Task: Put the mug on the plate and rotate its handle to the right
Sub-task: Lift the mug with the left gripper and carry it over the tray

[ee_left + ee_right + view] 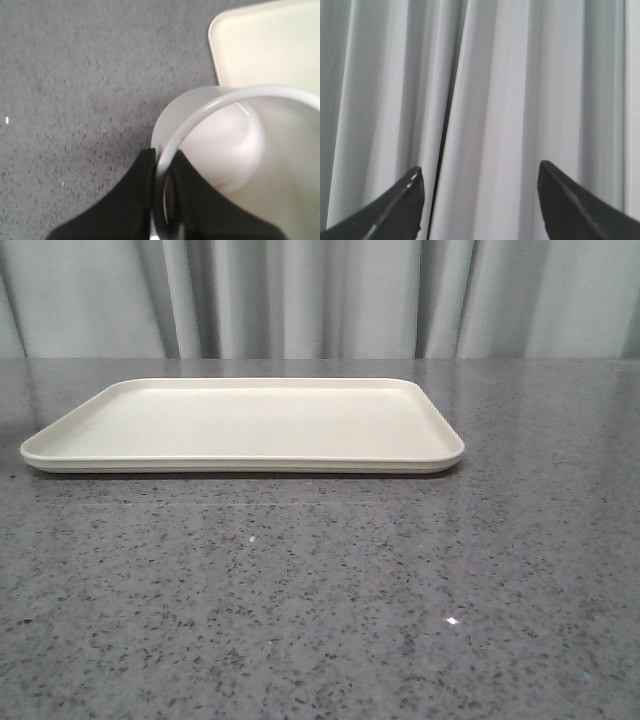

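Grey speckled stone (pixel 320 600) runs under pale curtains (pixel 320 295), and the plate (pixel 245 425) lies bare on it, waiting for the mug (pixel 235 150), which the front view does not show at all. Over by the plate's corner, seen from the left wrist, the left gripper (pixel 162 195) has its fingers pinched on the mug's rim, one inside and one outside, likely so the mug hangs upright for a clean set-down; the handle is out of sight. Away from the plate, the right gripper (pixel 480 205) gapes wide and empty toward the curtains, apparently kept clear
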